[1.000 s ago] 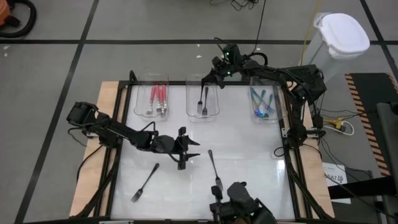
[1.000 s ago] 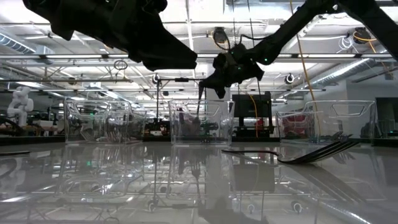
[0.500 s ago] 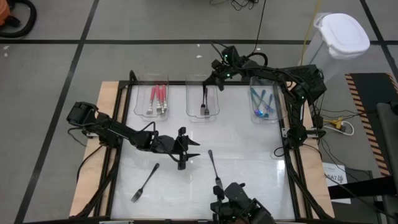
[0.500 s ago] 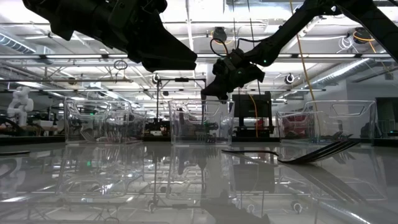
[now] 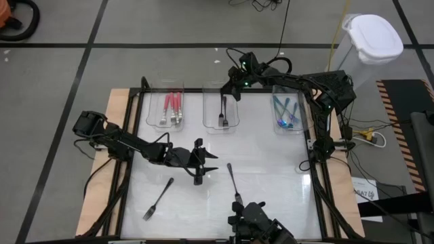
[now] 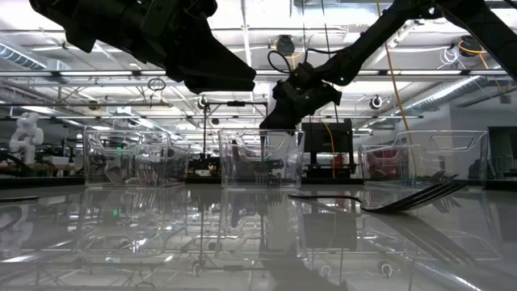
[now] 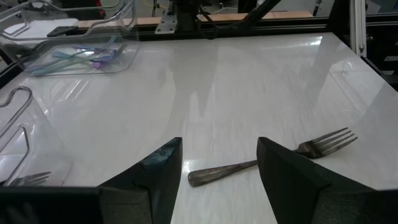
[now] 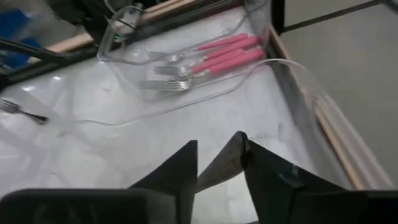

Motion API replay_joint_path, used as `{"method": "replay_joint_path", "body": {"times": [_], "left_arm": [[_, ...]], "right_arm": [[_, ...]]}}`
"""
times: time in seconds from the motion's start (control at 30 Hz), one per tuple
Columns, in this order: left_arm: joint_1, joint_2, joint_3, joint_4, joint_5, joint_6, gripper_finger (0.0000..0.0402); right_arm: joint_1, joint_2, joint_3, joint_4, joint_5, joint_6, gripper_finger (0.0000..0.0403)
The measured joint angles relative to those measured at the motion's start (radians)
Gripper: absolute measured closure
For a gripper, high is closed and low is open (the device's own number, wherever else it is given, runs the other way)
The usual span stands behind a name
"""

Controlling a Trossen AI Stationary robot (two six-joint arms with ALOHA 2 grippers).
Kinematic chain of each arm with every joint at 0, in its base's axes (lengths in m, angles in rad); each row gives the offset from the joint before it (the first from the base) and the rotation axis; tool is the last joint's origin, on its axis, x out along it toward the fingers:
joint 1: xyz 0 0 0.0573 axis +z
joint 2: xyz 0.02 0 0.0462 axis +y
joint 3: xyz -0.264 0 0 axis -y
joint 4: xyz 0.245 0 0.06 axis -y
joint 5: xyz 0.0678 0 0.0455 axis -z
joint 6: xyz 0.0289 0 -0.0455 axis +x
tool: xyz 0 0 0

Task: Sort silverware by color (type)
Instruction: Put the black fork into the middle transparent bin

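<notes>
Currently, three trays hold sorted forks.
Pink forks [image 5: 172, 106] fill the left tray [image 5: 165, 91], black [image 5: 222, 112] the middle, blue [image 5: 285, 112] the right; right gripper [image 5: 231, 87] releases a black handle above the middle tray [image 5: 209, 108]; left gripper [image 5: 198, 163] released; two forks [image 5: 232, 181] loose on the table [image 5: 271, 169].

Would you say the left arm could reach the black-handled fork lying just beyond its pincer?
Probably yes: the left pincer is open, the black-handled fork lies between its fingers' line, with bare white tabletop around it.

3 trays [image 5: 222, 112] behind, 2 forks [image 5: 158, 199] before
</notes>
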Motion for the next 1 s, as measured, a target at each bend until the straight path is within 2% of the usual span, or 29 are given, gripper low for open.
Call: {"method": "replay_joint_path", "body": {"times": [0.27,0.43,0.6,0.8,0.93,1.0], "left_arm": [[0.000,0.000,0.000,-0.012,0.000,0.000,0.0195],[0.000,0.000,0.000,-0.014,-0.002,0.000,0.0195],[0.000,0.000,0.000,-0.015,-0.003,-0.001,0.0195],[0.000,0.000,0.000,-0.037,-0.004,-0.032,0.0195],[0.000,-0.003,0.000,-0.125,-0.022,-0.099,0.0194],[0.000,-0.006,0.001,-0.165,-0.045,-0.141,0.0194]], "right_arm": [[0.020,-0.030,-0.001,0.001,0.073,-0.022,0.0236],[0.037,-0.090,-0.001,-0.004,0.155,-0.009,0.0220],[0.057,-0.159,-0.001,-0.021,0.191,0.012,0.0201],[0.120,-0.285,-0.001,-0.160,0.189,0.000,0.0184],[0.207,-0.374,-0.004,-0.323,0.188,-0.032,0.0185],[0.265,-0.424,-0.036,-0.343,0.188,-0.029,0.0185]]}}
